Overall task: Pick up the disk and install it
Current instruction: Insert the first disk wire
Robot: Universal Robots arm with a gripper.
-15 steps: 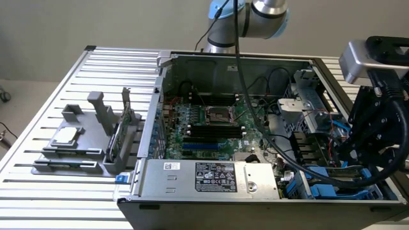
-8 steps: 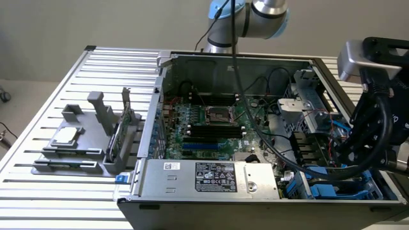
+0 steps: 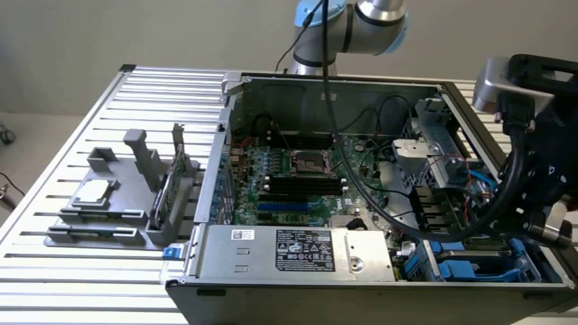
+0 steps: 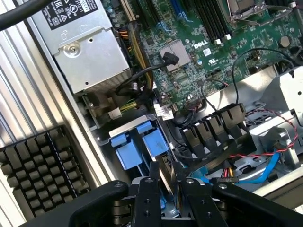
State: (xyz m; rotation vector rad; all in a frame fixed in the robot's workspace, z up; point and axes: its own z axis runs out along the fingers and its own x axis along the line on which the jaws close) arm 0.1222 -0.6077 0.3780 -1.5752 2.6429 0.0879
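Gripper (image 4: 168, 183) hangs low over the drive bay in a corner of the computer case (image 3: 361, 281), and I cannot tell whether it is gripping or free. Directly beneath it the disk (image 4: 138, 147) shows its blue carrier tabs end-on in the bay, just beside the power supply (image 4: 90, 56) and near a blue cable (image 4: 267, 169); I judge the install step in hand, close to seating. Any further motion calls for a straight line along the bay, clear of that cable.

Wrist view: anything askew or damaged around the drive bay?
Nothing stands out. The blue carrier near the claw looks whole, and the cables beside it look intact.
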